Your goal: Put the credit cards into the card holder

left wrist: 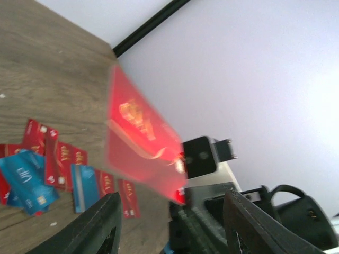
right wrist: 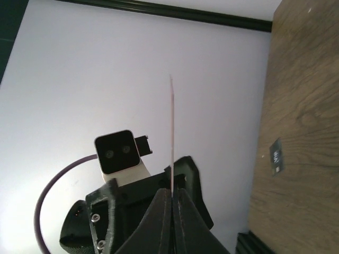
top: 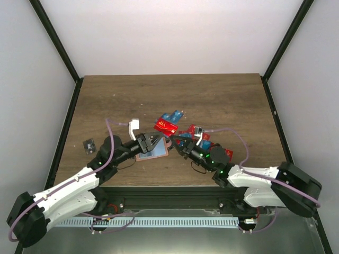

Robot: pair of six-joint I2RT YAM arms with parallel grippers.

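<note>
Wood-grain tabletop, white walls, both arms meeting mid-table. Right gripper is pressed together on one thin red plastic card, pinching it by one edge so it stands out past the fingertips, clear of the table. Left gripper faces it with fingers spread; the card sits just ahead of them, not between them. Flat tan leather-like card holder lies directly under the left gripper; can't tell which way its slot faces. Remaining red and blue cards are scattered just beyond the right gripper. One small black card lies well off the left gripper's outer side.

My read: handover, right to left. Left should close on the red card next. Right holds the card out and releases only once left has gripped it. With an edge grip, expect the card to pivot if it snags.
</note>
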